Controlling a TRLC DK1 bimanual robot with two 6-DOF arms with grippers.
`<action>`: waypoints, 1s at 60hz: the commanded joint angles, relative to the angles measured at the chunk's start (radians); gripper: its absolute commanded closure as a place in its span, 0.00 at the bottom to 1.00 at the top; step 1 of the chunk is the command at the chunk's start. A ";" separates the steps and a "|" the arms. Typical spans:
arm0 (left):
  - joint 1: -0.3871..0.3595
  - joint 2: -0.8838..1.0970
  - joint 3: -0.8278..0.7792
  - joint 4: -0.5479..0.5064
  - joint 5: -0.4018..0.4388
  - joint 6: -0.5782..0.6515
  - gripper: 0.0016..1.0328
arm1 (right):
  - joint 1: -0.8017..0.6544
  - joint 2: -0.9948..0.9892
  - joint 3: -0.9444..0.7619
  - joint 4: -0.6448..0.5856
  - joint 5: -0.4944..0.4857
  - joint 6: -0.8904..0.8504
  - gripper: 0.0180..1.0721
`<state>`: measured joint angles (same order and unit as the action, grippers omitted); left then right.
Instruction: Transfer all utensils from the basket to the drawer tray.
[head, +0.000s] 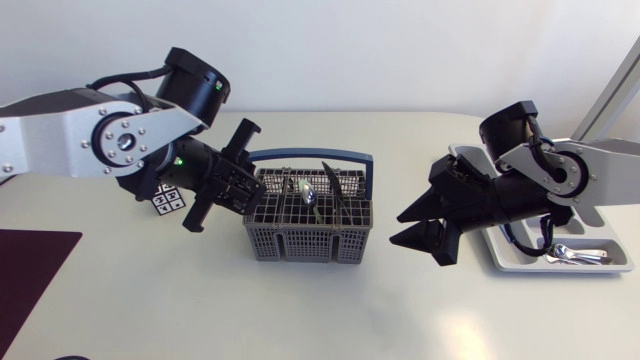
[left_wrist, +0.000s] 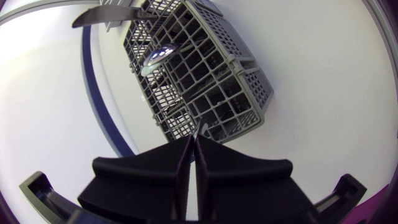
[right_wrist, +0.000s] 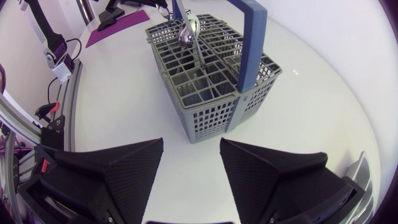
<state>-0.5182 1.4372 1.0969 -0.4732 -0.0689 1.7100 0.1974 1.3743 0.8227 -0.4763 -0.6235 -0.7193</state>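
The grey basket (head: 310, 225) with a blue handle (head: 340, 158) stands mid-table. A silver spoon (head: 305, 192) and dark utensils (head: 335, 185) stick up in it. My left gripper (head: 246, 190) is at the basket's left rim; in the left wrist view (left_wrist: 194, 140) its fingers are pressed together on a thin metal utensil (left_wrist: 200, 129) whose tip shows just ahead of them. The spoon (left_wrist: 158, 56) lies further ahead. My right gripper (head: 408, 225) hangs open between basket and white drawer tray (head: 500, 255), with the basket (right_wrist: 211, 81) ahead of its fingers (right_wrist: 134, 168).
Silver utensils (head: 578, 255) lie in the tray at the right edge. A purple mat (head: 30, 265) covers the front left corner, and a small marker tag (head: 167, 201) sits under the left arm.
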 joint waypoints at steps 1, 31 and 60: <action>-0.016 -0.046 0.014 -0.021 -0.005 0.005 0.97 | 0.016 -0.020 -0.028 -0.019 0.002 -0.016 0.36; -0.082 -0.224 0.041 -0.093 -0.042 -0.125 0.97 | 0.031 -0.139 -0.065 -0.061 0.018 -0.011 0.36; -0.273 -0.380 0.115 -0.197 -0.151 -0.605 0.97 | 0.022 -0.334 -0.142 -0.056 0.070 -0.008 0.35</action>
<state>-0.7517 1.0668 1.1645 -0.6567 -0.2047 1.2438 0.2214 1.0771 0.7120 -0.5240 -0.5701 -0.7189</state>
